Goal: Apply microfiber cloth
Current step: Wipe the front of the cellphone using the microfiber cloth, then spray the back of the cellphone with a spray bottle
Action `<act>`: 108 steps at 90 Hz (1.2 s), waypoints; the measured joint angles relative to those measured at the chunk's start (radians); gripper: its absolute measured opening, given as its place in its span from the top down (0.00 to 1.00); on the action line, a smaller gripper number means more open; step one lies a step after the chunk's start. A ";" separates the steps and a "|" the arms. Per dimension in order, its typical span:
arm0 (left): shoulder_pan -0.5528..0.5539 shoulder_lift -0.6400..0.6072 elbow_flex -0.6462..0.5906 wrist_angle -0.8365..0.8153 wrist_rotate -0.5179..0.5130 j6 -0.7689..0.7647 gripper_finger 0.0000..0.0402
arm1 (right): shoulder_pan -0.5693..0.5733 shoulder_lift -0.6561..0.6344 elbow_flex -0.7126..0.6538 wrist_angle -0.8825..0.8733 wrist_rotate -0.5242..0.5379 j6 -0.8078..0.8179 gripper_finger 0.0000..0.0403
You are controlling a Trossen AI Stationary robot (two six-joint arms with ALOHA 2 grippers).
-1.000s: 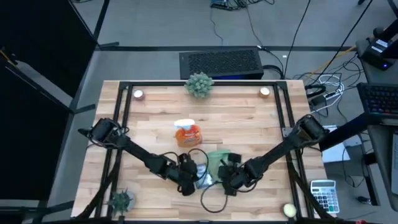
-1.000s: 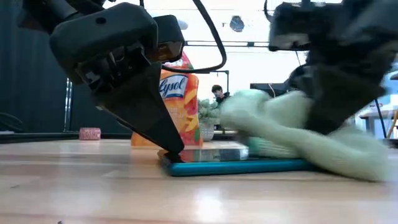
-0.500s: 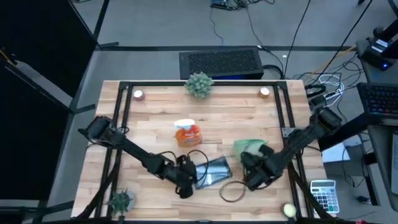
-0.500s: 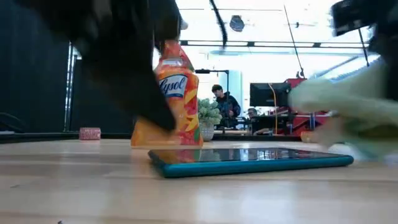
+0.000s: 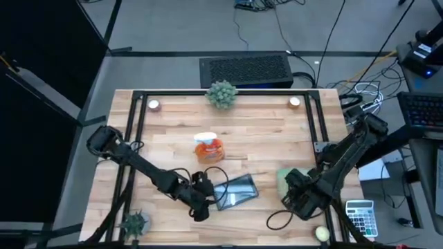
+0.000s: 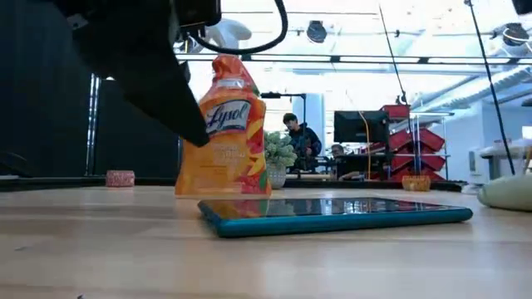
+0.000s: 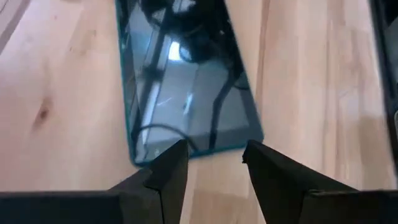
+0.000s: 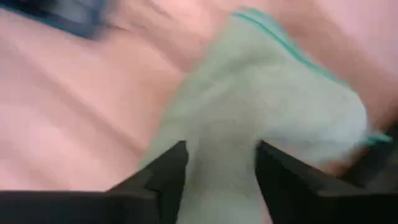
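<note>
The dark tablet [image 5: 235, 192] lies flat on the wooden table, its screen bare [image 7: 186, 81]. My left gripper [image 7: 214, 155] hovers open just off the tablet's left end [image 5: 201, 207], raised above it in the low view [image 6: 158, 83]. The pale green microfiber cloth [image 5: 285, 180] lies bunched on the table to the right of the tablet [image 6: 509, 193]. My right gripper [image 8: 221, 155] stands open at the cloth's near side [image 5: 297, 199], a finger on either side of the bunch [image 8: 261, 106]. The orange spray bottle [image 5: 209, 148] stands upright behind the tablet. My left gripper touches nothing. My right gripper's fingers [image 8: 168, 177] come at the cloth's near part slanting down; the view is blurred, and I cannot tell whether they touch it.
A black frame rail [image 5: 325, 138] runs along the table's sides. A green plant [image 5: 221, 93] and two candles [image 5: 154, 105] stand at the far edge. A small plant [image 5: 135, 223] sits near left, a cable loop [image 5: 277, 220] and a pale ball [image 5: 322, 234] near right.
My right gripper has swept toward the table's right edge and somewhat nearer, dragging the cloth off the tablet onto the bare wood to its right. My left gripper has lifted off the tablet's left end and drawn back slightly to the left.
</note>
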 joint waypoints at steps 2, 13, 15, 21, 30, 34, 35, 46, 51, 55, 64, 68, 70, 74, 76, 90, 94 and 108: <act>-0.002 0.000 0.000 -0.003 -0.002 0.002 0.63 | 0.003 -0.007 0.000 0.021 0.041 -0.001 0.49; -0.004 0.000 0.000 -0.006 -0.022 0.033 0.63 | -0.018 -0.014 0.001 0.102 0.256 -0.052 0.42; -0.004 0.000 -0.002 -0.004 -0.028 0.033 0.63 | -0.031 -0.012 -0.001 0.117 0.278 -0.064 0.41; -0.004 0.000 -0.011 -0.001 -0.048 0.033 0.63 | -0.076 0.001 -0.026 0.190 0.305 -0.106 0.40; -0.004 0.000 -0.030 -0.006 -0.062 0.035 0.63 | -0.156 0.026 -0.121 0.404 0.255 -0.220 0.40; -0.003 0.000 -0.039 -0.005 -0.062 0.035 0.63 | -0.189 0.034 -0.178 0.527 0.223 -0.276 0.40; -0.003 0.000 -0.042 -0.005 -0.063 0.035 0.63 | -0.196 0.036 -0.193 0.558 0.215 -0.289 0.40; -0.006 0.013 -0.067 -0.006 -0.061 0.035 0.63 | -0.261 0.059 -0.353 0.844 0.141 -0.350 0.41; -0.006 0.013 -0.085 -0.001 -0.059 0.034 0.63 | -0.276 0.057 -0.413 0.956 0.140 -0.339 0.41; -0.006 0.017 -0.101 0.028 -0.059 0.033 0.63 | -0.284 0.057 -0.457 1.050 0.138 -0.326 0.41; -0.005 0.029 -0.138 0.066 -0.059 0.037 0.63 | -0.301 0.064 -0.539 1.218 0.073 -0.317 0.41; -0.003 0.040 -0.145 0.098 -0.059 0.048 0.63 | -0.302 0.075 -0.560 1.283 0.060 -0.317 0.41; 0.000 0.049 -0.145 0.122 -0.059 0.052 0.63 | -0.302 0.082 -0.567 1.304 0.060 -0.316 0.41; 0.003 0.065 -0.146 0.163 -0.059 0.065 0.63 | -0.307 0.099 -0.571 1.313 0.059 -0.311 0.41; 0.004 0.074 -0.149 0.179 -0.059 0.079 0.63 | -0.309 0.109 -0.572 1.313 0.057 -0.304 0.41; 0.018 0.143 -0.149 0.291 -0.071 0.133 0.63 | -0.326 0.198 -0.569 1.399 0.029 -0.306 0.42; 0.025 0.157 -0.151 0.304 -0.068 0.130 0.63 | -0.327 0.223 -0.572 1.444 0.025 -0.317 0.42; 0.051 0.167 -0.149 0.373 -0.054 0.128 0.63 | -0.333 0.277 -0.561 1.556 -0.004 -0.374 0.42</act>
